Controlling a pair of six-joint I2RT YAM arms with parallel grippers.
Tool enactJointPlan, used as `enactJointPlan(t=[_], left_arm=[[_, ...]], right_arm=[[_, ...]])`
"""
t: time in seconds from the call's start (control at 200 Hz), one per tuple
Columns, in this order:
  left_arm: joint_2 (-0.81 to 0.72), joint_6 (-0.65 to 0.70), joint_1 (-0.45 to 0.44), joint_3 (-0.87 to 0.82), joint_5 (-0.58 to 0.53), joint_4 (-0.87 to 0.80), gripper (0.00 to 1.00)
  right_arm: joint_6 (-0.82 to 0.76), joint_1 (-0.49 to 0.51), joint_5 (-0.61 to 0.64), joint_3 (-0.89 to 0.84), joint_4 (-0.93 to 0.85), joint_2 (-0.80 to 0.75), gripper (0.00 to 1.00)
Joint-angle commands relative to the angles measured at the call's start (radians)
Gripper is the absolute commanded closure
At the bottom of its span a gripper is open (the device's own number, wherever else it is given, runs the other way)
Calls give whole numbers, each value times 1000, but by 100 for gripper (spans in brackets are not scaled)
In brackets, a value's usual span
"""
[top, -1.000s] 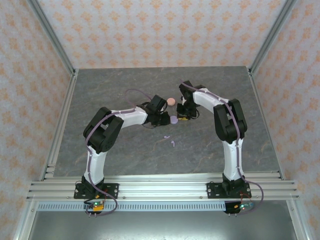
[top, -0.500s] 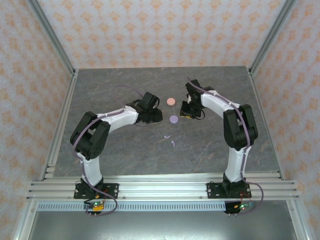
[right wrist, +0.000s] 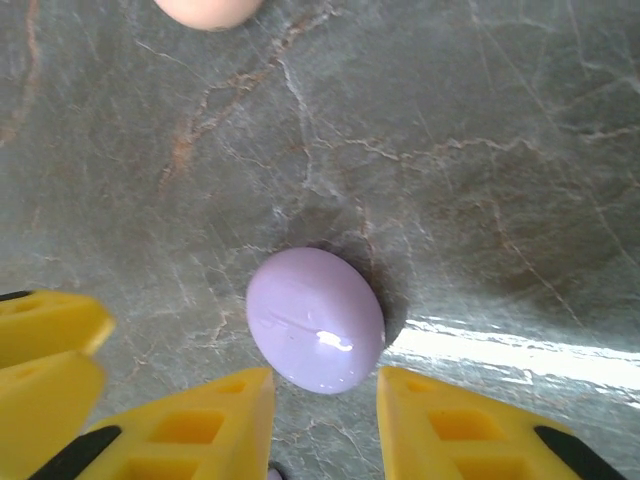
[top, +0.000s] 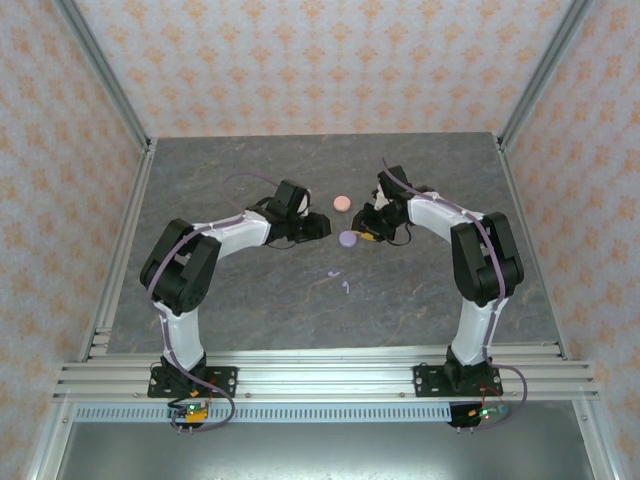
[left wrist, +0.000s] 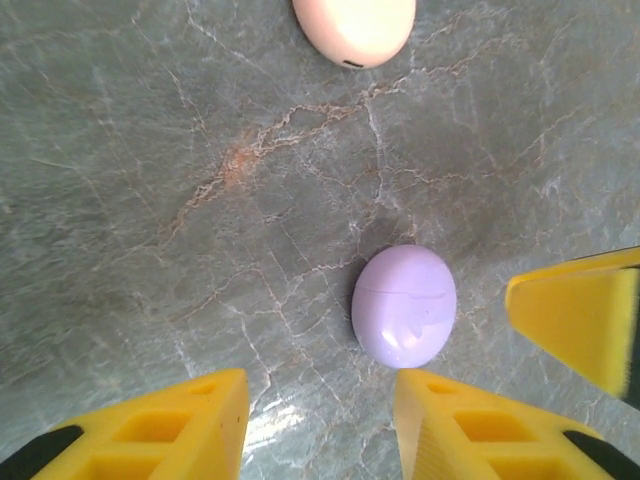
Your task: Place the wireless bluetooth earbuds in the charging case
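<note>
A shut lilac charging case (top: pixel 347 239) lies mid-table, with a pale pink case (top: pixel 342 203) just beyond it. Two tiny lilac earbuds (top: pixel 334 274) (top: pixel 346 287) lie loose on the table, nearer the arm bases than the lilac case. My left gripper (top: pixel 325 228) stands open just left of the lilac case (left wrist: pixel 404 305), its jaws short of it. My right gripper (top: pixel 362 237) is open at the case's right, and the lilac case (right wrist: pixel 315 318) sits just ahead of its fingertips (right wrist: pixel 460 425). Neither gripper touches the case. Pink earbuds are out of view.
The grey marble table (top: pixel 250 300) is walled by patterned panels on three sides, with an aluminium rail (top: pixel 330 375) at the near edge. The two grippers face each other closely across the lilac case. The pink case (left wrist: pixel 355 28) lies apart.
The left gripper drew back to the left, and now stands just left of the lilac case. The right gripper shifted slightly. Cases and earbuds stayed put.
</note>
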Motion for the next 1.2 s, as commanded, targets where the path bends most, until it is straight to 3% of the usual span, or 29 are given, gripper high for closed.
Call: enactJointPlan(t=[0.0,0.415,1.196], left_arm=[[48,-6,-1,28,51,31,57],[115,-17,-7,50,120,66,55],[245,-77,-65,145,181,103,59]], right_arm=[[16,-6,-15,-6,31,21,69],[7,-8,-24,-8,32,52,70],[-4,-9,-26,-2,25,92,83]])
